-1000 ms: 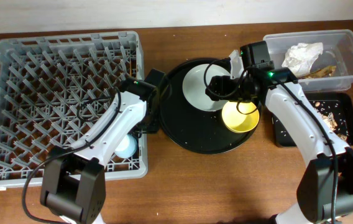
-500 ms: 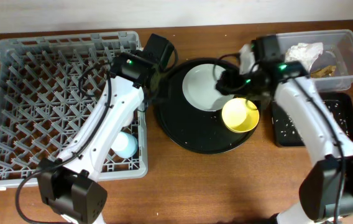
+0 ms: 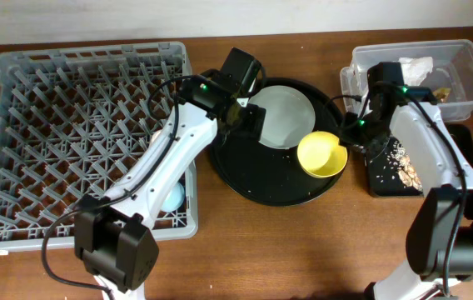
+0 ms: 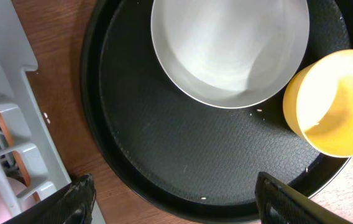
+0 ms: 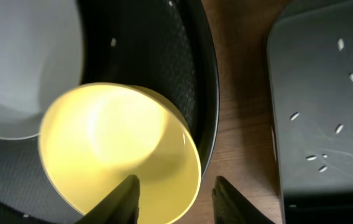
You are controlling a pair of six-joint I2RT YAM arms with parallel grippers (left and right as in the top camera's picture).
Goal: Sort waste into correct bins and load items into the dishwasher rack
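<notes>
Seemingly at the dish-loading step: hovered left pincer (image 4: 176, 205), splayed, near white plate (image 4: 226, 50); straddled yellow bowl (image 5: 114, 149) rim with right pincer (image 5: 176, 196), unclenched. Likely needed clamping, then lifting to dishwasher rack (image 3: 78, 133).

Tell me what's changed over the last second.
The left gripper swung from beside the rack to over the round tray, open, near the plate. The right gripper drew back rightward off the plate to the bowl, open, with the right rim between its fingers. Plate, bowl and the blue cup in the rack stayed put.
</notes>
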